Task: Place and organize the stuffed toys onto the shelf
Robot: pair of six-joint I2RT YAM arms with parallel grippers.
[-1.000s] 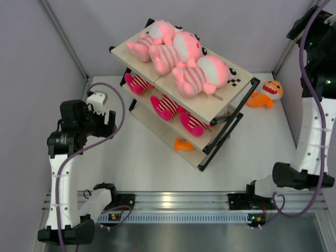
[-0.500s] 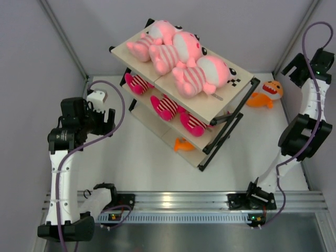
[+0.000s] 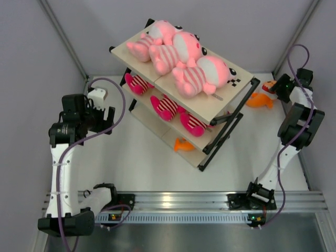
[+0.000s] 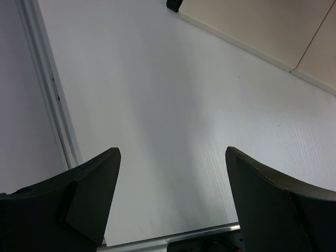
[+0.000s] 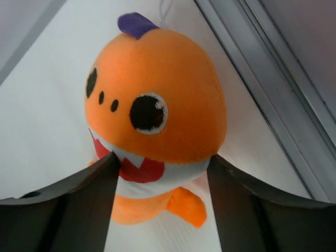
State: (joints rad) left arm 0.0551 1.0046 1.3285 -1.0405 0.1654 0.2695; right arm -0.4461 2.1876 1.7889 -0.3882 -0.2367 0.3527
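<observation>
Biggest thing first: the white table (image 3: 147, 157), with the three-tier shelf of cream boards in a black metal frame (image 3: 122, 51) sitting at an angle in the middle of it. Three big pale-pink striped plush toys (image 3: 178, 52) lay in a row on the top board, and the smaller hot-pink striped plush toys (image 3: 167, 107) were on the middle one. A small orange plush (image 3: 184, 144) poked out at the bottom tier.

The one left over was the orange open-mouthed plush toy (image 5: 157, 100). It lay on the table just off the shelf's far right end, right by the side wall.

That put it way closer to the right arm, and the right gripper (image 5: 160, 163) was already on it. From the wrist view the toy lay straight ahead, head away from the camera and fins toward it. The fingers sat on either side of its mouth, across its long axis. Both touched the fabric, but I couldn't tell if they were actually squeezing.

The left gripper (image 4: 172, 152) hung over bare table left of the shelf, fingers wide apart and holding nothing.

Hard to see: from above, the right gripper covered the toy's head, and the upper boards hid most of the bottom tier.
</observation>
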